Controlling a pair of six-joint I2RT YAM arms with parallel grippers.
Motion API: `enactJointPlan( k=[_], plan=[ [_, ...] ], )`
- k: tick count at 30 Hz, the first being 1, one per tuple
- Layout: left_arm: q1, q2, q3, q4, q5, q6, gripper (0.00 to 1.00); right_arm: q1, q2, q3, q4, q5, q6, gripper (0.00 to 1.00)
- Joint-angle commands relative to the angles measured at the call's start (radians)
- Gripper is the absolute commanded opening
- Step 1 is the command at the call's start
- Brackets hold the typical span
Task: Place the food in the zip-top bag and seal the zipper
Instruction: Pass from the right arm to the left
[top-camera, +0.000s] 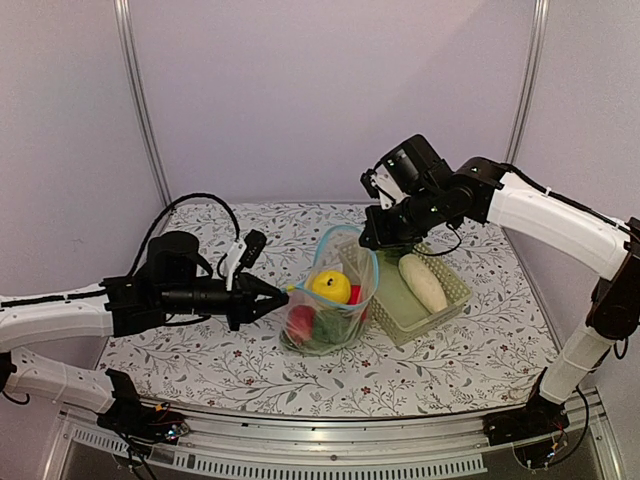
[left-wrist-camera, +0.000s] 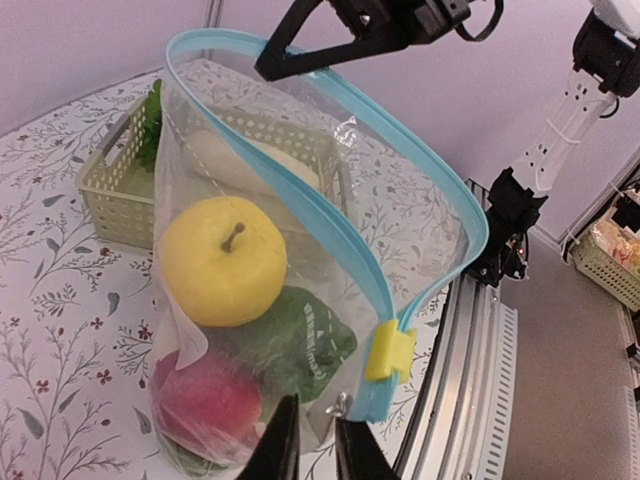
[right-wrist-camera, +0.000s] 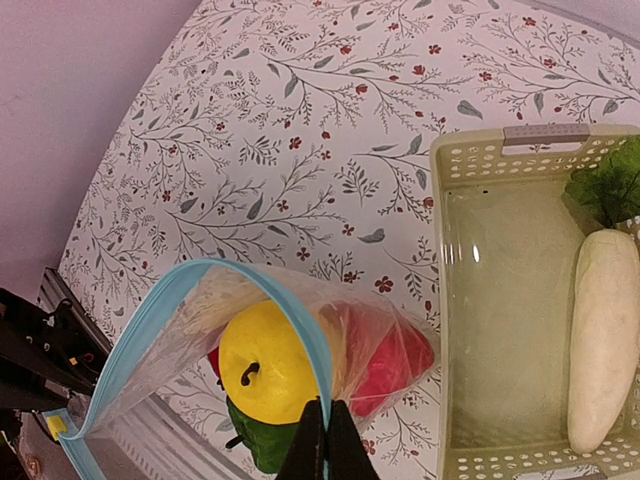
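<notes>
Basket (top-camera: 398, 306) just beside bag (top-camera: 330, 300), radish (top-camera: 423, 282) lying in basket

In the zip-top bag (left-wrist-camera: 410, 200), you see the smooth green piece (left-wrist-camera: 305, 345) only in part, tucked under the yellow apple (left-wrist-camera: 222, 262). Behind the bag, the radish (left-wrist-camera: 260, 160) blurs through plastic. The bag's bottom runs off the left wrist view.

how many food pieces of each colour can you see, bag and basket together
yellow: 1, the apple in the zip-top bag
red: 2, round pieces in the bag
green: 2, both in the bag
white: 1, the radish in the basket, green top counted with it
total: 6 in view
</notes>
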Motion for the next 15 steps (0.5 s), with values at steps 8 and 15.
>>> enactJointPlan(
  k=[8,15],
  plan=[
    [-0.018,-0.039,0.037,0.041,0.000,-0.039,0.00,-0.013,-0.011,0.044,-0.007,0.003,-0.028,0.24],
    [-0.015,-0.049,0.088,-0.037,0.007,-0.025,0.00,0.003,-0.113,0.058,0.008,-0.023,-0.198,0.69]
  ],
)
